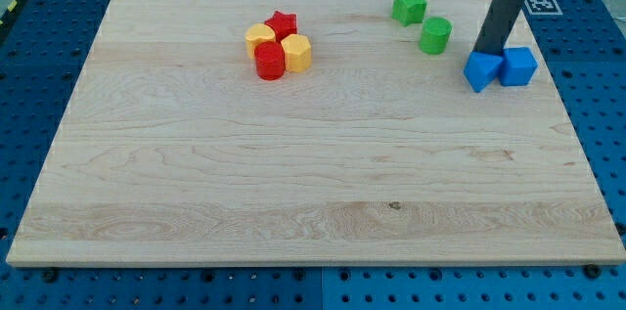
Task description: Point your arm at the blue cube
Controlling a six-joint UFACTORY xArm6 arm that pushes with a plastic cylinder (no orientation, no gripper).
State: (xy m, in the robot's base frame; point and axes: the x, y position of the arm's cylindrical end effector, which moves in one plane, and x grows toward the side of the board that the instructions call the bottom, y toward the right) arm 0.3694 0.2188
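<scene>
The blue cube (519, 66) sits near the board's right edge in the upper part of the view. A second blue block (480, 72), of a less regular shape, touches its left side. My dark rod comes down from the view's top right. My tip (488, 52) rests at the upper edge of the second blue block, just left of the blue cube and close to both.
A green star (409, 5) and a green cylinder (435, 35) lie left of the rod. A cluster at the upper middle holds a red star (282, 24), a red cylinder (270, 61), a yellow block (259, 36) and a yellow hexagon (296, 54). The wooden board (293, 183) lies on a blue pegboard.
</scene>
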